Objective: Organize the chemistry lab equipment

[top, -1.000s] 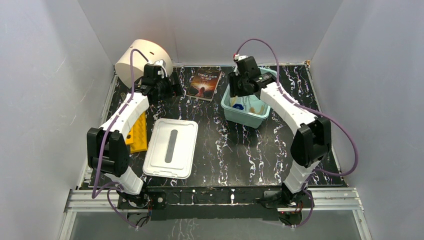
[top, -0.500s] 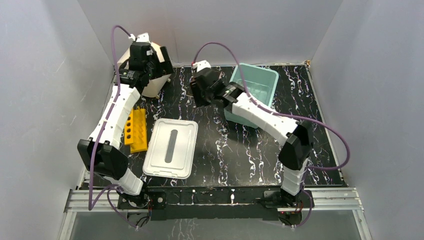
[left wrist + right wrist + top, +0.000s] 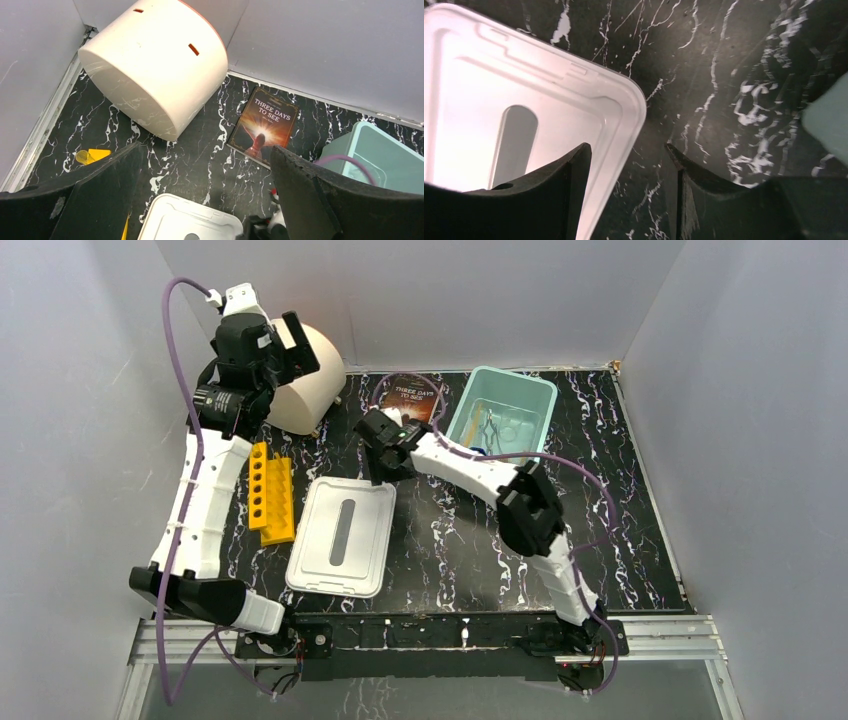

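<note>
Teal bin (image 3: 547, 400) held the metal tongs (image 3: 488, 426). Left of it, right gripper (image 3: 626, 150) jaws hung part-open, empty, over the white lid (image 3: 524, 100); farther left, left gripper (image 3: 205, 148) jaws gaped wide, empty.

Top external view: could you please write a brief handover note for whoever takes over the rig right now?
Left claw: open, empty, raised by the cream cylinder.
Right claw: open, empty, low over the white lid's far right corner.
Teal bin, back right, uncovered: metal tongs inside; other contents too small to name.
Done: the tongs are in the bin.
Left: probably grip the lid and cover the bin; yellow rack stands outside, beside the lid.
</note>
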